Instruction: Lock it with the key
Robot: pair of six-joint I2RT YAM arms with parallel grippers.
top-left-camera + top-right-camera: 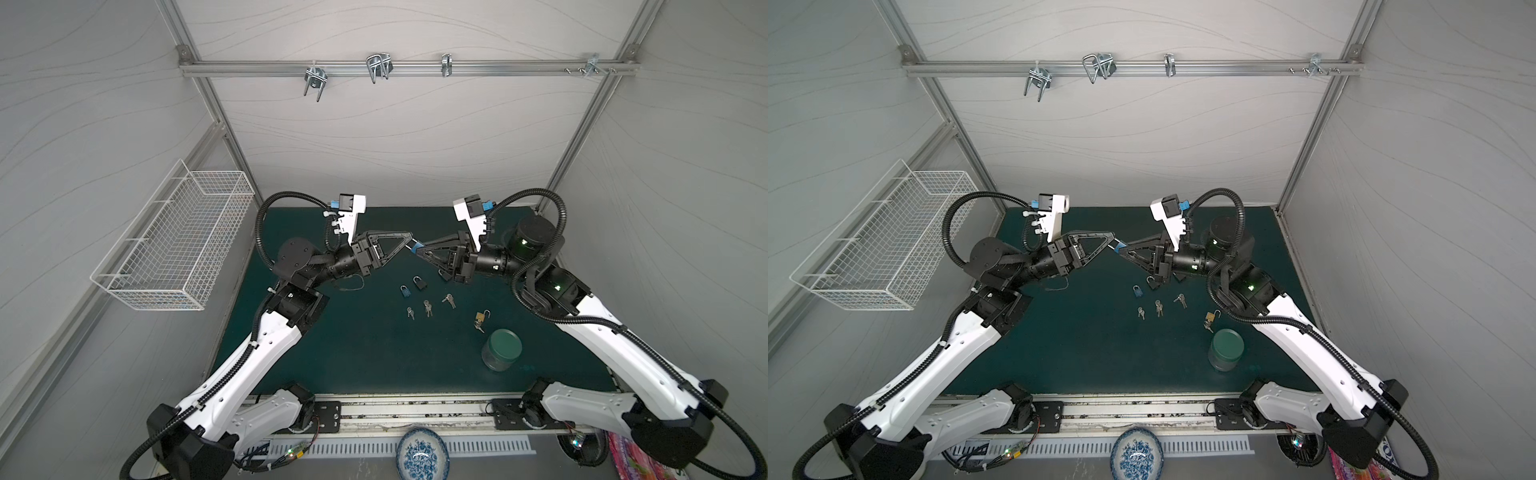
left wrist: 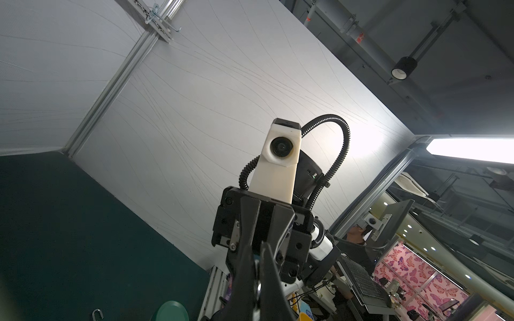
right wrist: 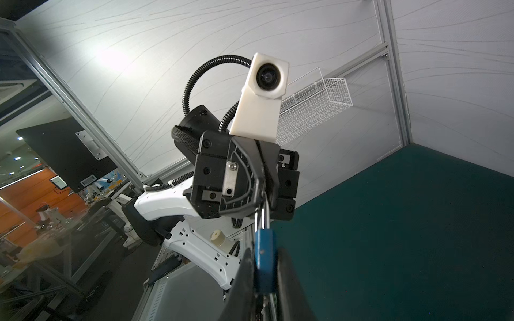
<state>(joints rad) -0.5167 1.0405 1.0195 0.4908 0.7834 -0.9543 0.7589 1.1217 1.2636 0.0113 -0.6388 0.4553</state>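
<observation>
Action is happening above the far middle of the dark green mat [image 1: 353, 353]: the right gripper [image 1: 417, 251] is clamping a small blue padlock [image 3: 265, 261], while the left gripper [image 1: 410, 241], tip to tip with it, is pinching a thin silver metal piece [image 3: 262, 219] at the padlock's top. Whether that piece is key or shackle is unclear.

White shells [image 1: 270, 336] cover black-jointed arms [image 1: 615, 349] trailing ribbed black cables [image 1: 257, 226].

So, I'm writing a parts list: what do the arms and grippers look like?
The left arm and right arm have white shells, black joints and ribbed black hoses. The left gripper and right gripper have black triangular fingers under white camera mounts.
</observation>
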